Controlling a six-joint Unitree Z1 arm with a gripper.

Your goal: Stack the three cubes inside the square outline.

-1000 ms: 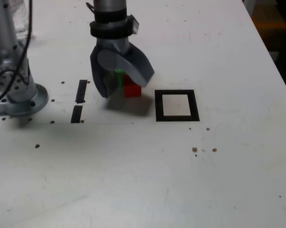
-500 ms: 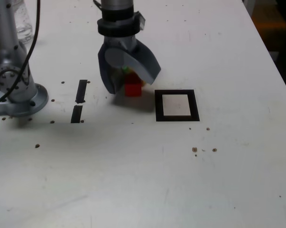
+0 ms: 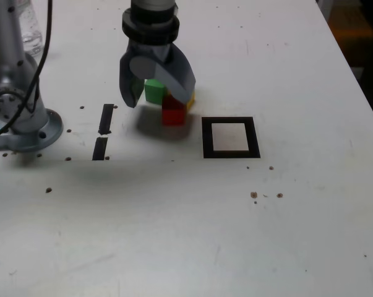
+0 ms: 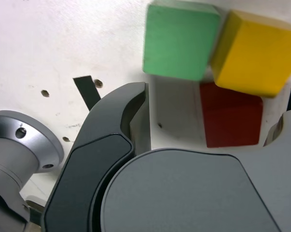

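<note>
The white desk [image 3: 186, 235] fills the exterior view, speckled with small dark holes. At the far left of that frame stands the arm's round metal base [image 3: 25, 127]. In the upper middle the gripper [image 3: 156, 93] hangs with its jaws spread wide and nothing between them, one jaw to the frame's left of the cubes and the other reaching over them.

Right of centre lies the square outline [image 3: 231, 153], black tape round a white interior that holds nothing. Two short tape strips [image 3: 103, 131] sit left of centre, well apart from it.

The three cubes cluster just left of the outline, all outside it, none stacked. The green cube [image 3: 154, 91] is farthest up the frame, the red cube [image 3: 173, 114] nearest the camera, and the yellow cube [image 3: 190, 101] is only a sliver behind the jaw. The wrist view shows all three close together, green [image 4: 180, 39] and yellow [image 4: 254, 53] side by side and red [image 4: 230, 115] tucked under their join.

Over the last second the gripper has turned about its wrist and shifted, so the green cube, earlier nearly hidden, is now exposed; the cubes have not moved. I judge the arm is lining up for a first pick, so the task has barely begun.
</note>
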